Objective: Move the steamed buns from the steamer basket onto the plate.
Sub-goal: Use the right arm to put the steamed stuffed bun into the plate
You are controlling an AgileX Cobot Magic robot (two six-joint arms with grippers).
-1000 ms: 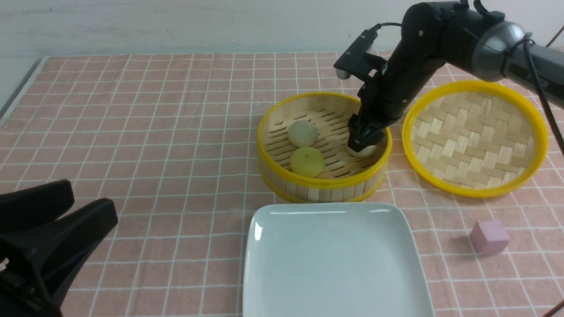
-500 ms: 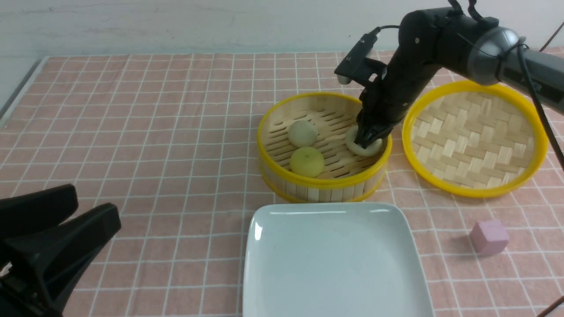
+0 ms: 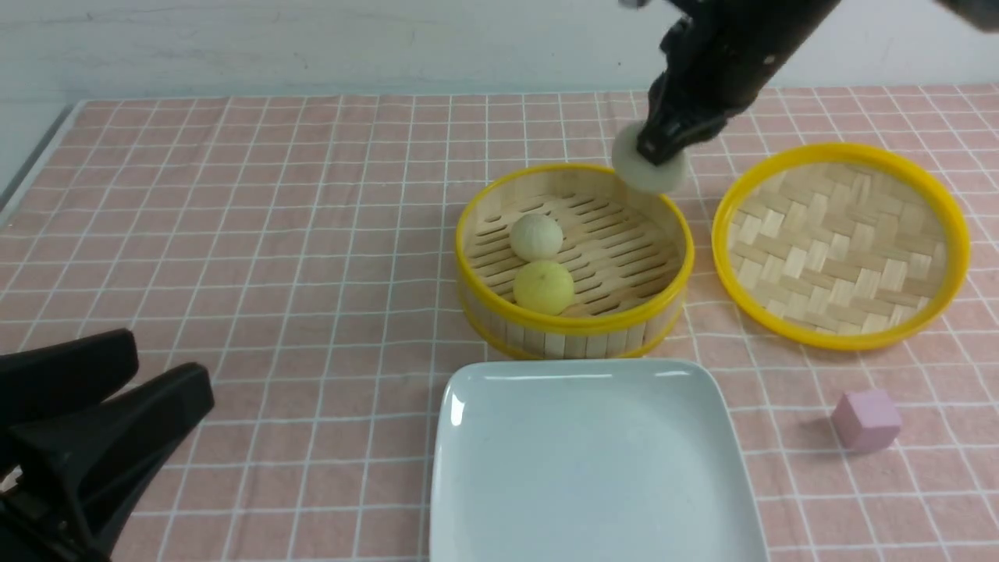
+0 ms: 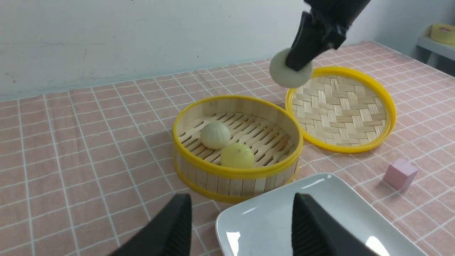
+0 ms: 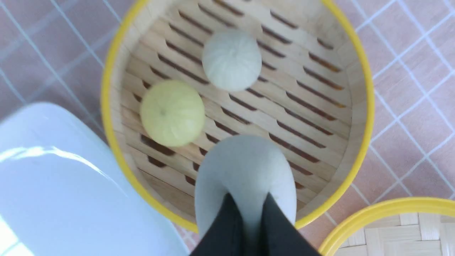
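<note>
in the lower left corner of the front view the left gripper (image 3: 168, 365) hangs high over the checked cloth (image 3: 273, 234), its jaws spread apart with nothing between them. at bottom centre lies the plate (image 3: 593, 468), bare, its far edge just beside the near wall of the steamer basket (image 3: 574, 324), which sits at the middle of the frame. inside the basket, on the left half of the slatted floor, a pale bun (image 3: 536, 236) and a yellow bun (image 3: 544, 287) sit close together, the yellow one nearer the plate. right of centre at the top, the right gripper (image 3: 652, 152) points down with its fingers clenched on the third bun (image 3: 652, 172), which hangs in the air above the basket's far right rim. further right lies the woven tray (image 3: 843, 242), and in the lower right a pink cube (image 3: 866, 420).
</note>
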